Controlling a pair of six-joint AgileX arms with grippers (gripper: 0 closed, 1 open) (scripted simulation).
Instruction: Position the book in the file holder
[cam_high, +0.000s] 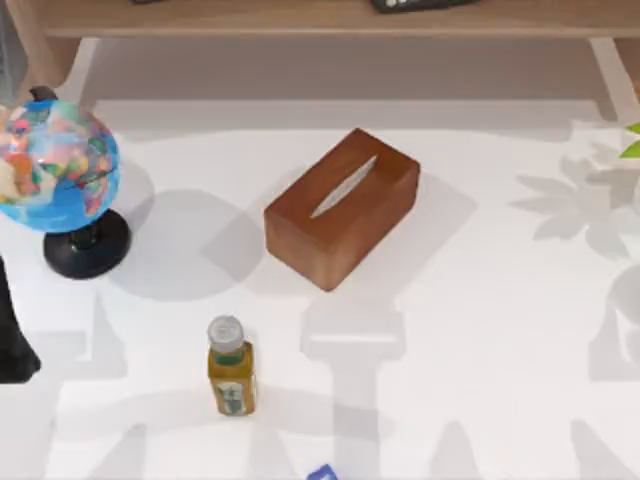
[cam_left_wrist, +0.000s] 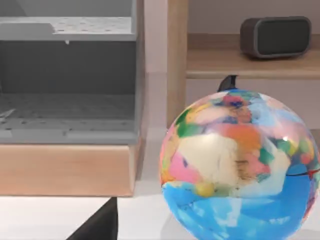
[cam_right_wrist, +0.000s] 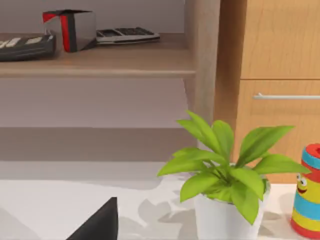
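A grey file holder (cam_left_wrist: 70, 100) stands on a wooden base at the table's back left, behind and beside the globe (cam_left_wrist: 235, 165). A small blue corner (cam_high: 321, 473) pokes in at the front edge of the table in the top view; too little shows to tell whether it is the book. My left arm (cam_high: 12, 340) is a dark shape at the left edge, in front of the globe (cam_high: 55, 165). A dark part of my left gripper (cam_left_wrist: 97, 225) shows in the left wrist view, and a dark part of my right gripper (cam_right_wrist: 97, 222) in the right wrist view.
A wooden tissue box (cam_high: 342, 205) lies mid-table, and a yellow bottle (cam_high: 230, 368) stands in front of it to the left. At the right are a potted plant (cam_right_wrist: 225, 170) and a striped toy (cam_right_wrist: 307, 190). The back shelf (cam_right_wrist: 100, 60) carries a speaker (cam_left_wrist: 275, 36).
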